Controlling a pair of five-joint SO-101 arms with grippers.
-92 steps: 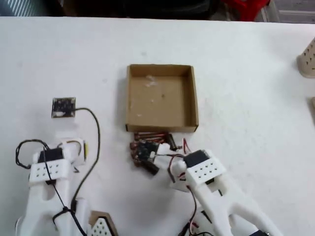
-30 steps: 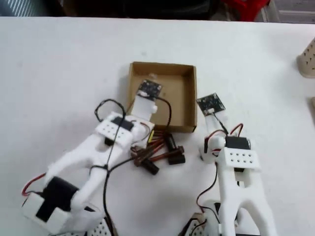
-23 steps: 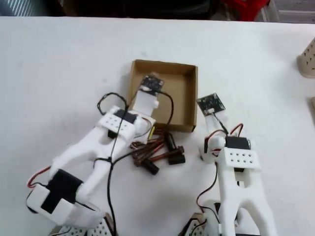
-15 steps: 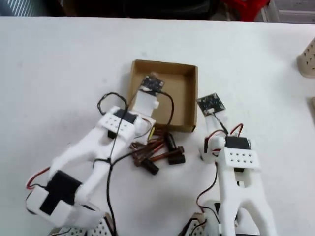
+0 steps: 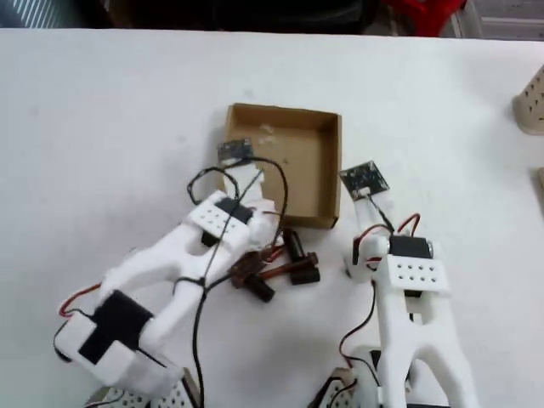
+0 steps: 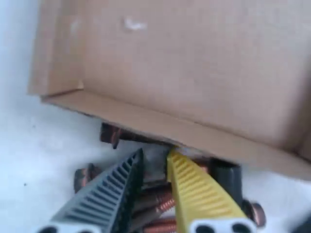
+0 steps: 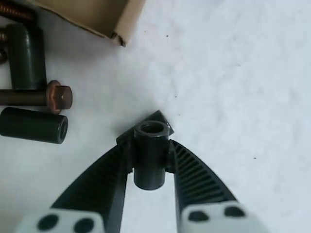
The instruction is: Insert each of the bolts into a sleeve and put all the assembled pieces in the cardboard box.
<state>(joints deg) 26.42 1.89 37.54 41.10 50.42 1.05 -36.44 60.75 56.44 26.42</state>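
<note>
While right claw grips sleeve, left claw hovers.

A white surface meets dark shadow at its far edge, with a red object there; a beige perforated object stands at its right edge.

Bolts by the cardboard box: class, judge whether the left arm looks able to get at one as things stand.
Probably yes. The left gripper hangs just above the bolts, fingers slightly apart, nothing in the way. The cardboard box wall close behind the pile may crowd the grasp.
</note>
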